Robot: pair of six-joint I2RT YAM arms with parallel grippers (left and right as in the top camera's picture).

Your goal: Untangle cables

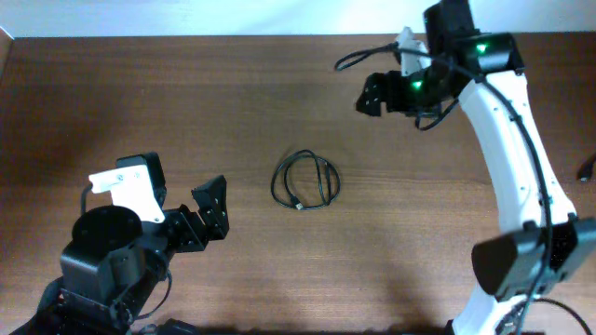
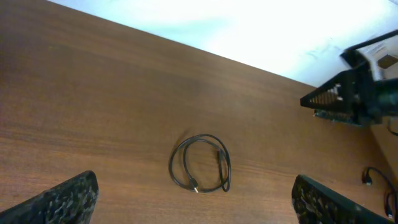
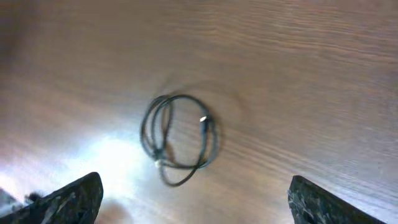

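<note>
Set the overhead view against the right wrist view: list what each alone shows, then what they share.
Overhead only: the left arm and left end effector, open, the right arm, and a cable end at the right edge. Right wrist only: a glare patch on the table. Both: the coiled cable lying free on that table, and the right end effector, open and empty.
</note>
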